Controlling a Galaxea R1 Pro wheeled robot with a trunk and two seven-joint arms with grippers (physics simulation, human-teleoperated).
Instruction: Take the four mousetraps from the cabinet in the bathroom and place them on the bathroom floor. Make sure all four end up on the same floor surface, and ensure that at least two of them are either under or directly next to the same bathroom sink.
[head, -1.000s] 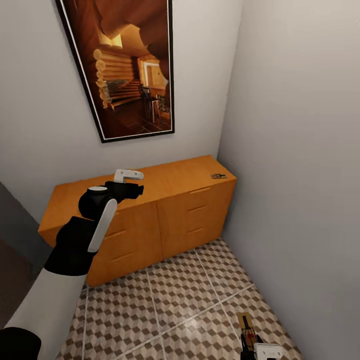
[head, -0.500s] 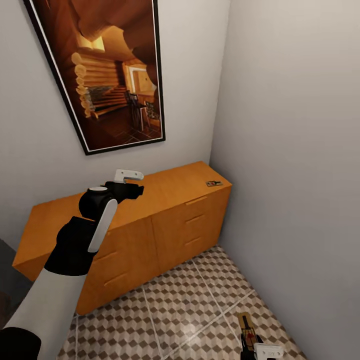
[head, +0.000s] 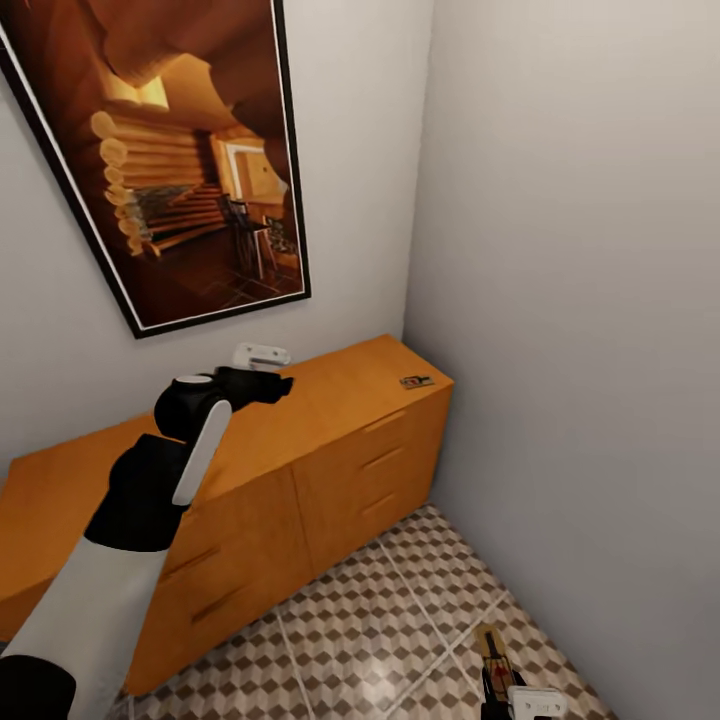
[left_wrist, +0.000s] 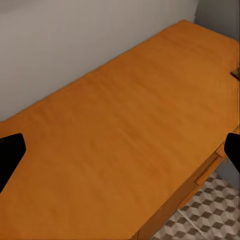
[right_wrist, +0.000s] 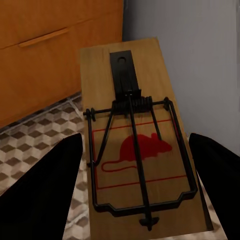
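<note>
While your right gripper (head: 497, 683) carries one mousetrap (right_wrist: 137, 135), its dark fingers (right_wrist: 42, 185) sit on either long edge of the tan board, apparently closed on it and holding it out over the bathroom floor (head: 380, 620), low by the grey wall (head: 570, 300). That board looks light, flat and stiff, so it should need little grip force, but the sprung wire bar and catch on top are the delicate part; I'd keep the pads on the bare wood edges, clear of the wire and the red mouse print. A smooth wooden edge could slip if you tilt it, so hold it level until it rests on the tiles. A second mousetrap (head: 416, 381) lies flat on the cabinet (head: 330, 470) top, near the far corner by the wall; it is small in the head view, so I can't read its orientation well. Your left gripper (left_wrist: 120, 155) hangs above the bare cabinet top, jaws spread wide, holding nothing, well apart from that trap. For that one, I'd come down across its short width and pinch the long edges. A framed cabin picture (head: 180, 160) hangs above the cabinet.
</note>
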